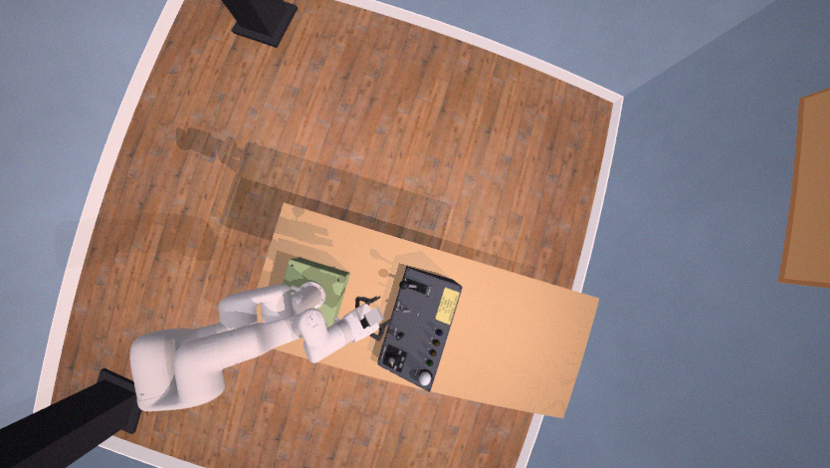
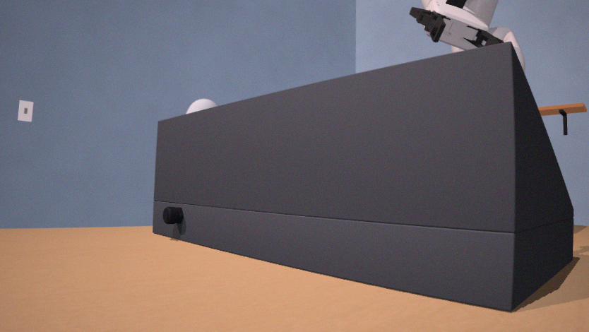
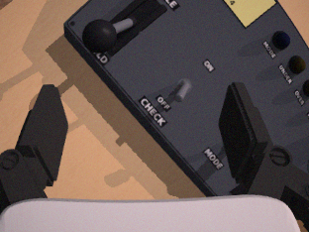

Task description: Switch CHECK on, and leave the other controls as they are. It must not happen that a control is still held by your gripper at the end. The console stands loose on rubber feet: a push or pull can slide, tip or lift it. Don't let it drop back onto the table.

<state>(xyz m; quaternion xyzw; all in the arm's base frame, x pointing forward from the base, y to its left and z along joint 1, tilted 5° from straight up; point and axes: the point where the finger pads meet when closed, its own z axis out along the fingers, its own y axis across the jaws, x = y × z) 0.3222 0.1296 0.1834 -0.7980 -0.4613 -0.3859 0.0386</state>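
Observation:
The dark console (image 1: 419, 343) (image 2: 329, 164) (image 3: 198, 48) stands on the tan table (image 1: 522, 343). In the wrist view the small grey CHECK toggle (image 3: 182, 88) sits between its OFF and ON marks, close to OFF. My gripper (image 1: 373, 318) (image 2: 453, 28) (image 3: 143, 103) is open and empty. It hovers above the console's front edge. One finger is over the table, the other over the panel near the MODE label (image 3: 213, 159). The toggle lies between the fingers, a little ahead of them. In the exterior view only the console's back shows.
The CYCLE lever (image 3: 99, 35) (image 1: 406, 286) with its black ball stands left of the toggle. Coloured buttons (image 3: 280, 40), a yellow label (image 1: 447, 304) and a white dome (image 1: 425, 378) (image 2: 200, 105) are on the panel. A green box (image 1: 330, 279) lies under my arm.

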